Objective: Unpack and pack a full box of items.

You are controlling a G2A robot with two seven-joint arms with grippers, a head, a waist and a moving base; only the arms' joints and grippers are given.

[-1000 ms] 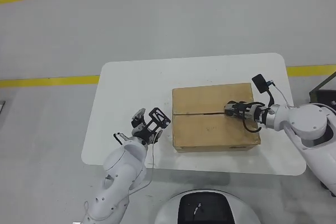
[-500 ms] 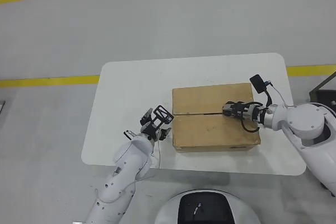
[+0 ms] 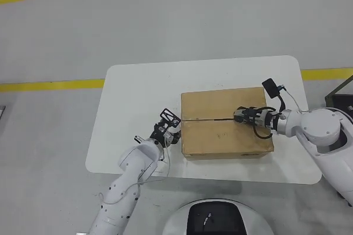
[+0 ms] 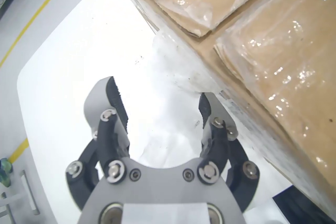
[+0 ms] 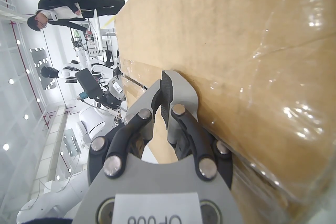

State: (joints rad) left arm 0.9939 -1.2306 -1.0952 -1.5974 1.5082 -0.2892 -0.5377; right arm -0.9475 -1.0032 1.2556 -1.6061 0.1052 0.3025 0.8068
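Closed box on the white worktop, one tool at its side wall, one on its lid.

The box sits toward 3 o'clock on the worktop, with a broad margin at its 9 o'clock and narrow strips at 3 and 6. The flaps meet along a 9-to-3 seam under clear film. The left tool is spread wide with nothing in it, low at the 9 o'clock wall near its middle. The right tool, its arm reaching in from 3 o'clock, lies on the seam with fingers together and nothing visibly held.
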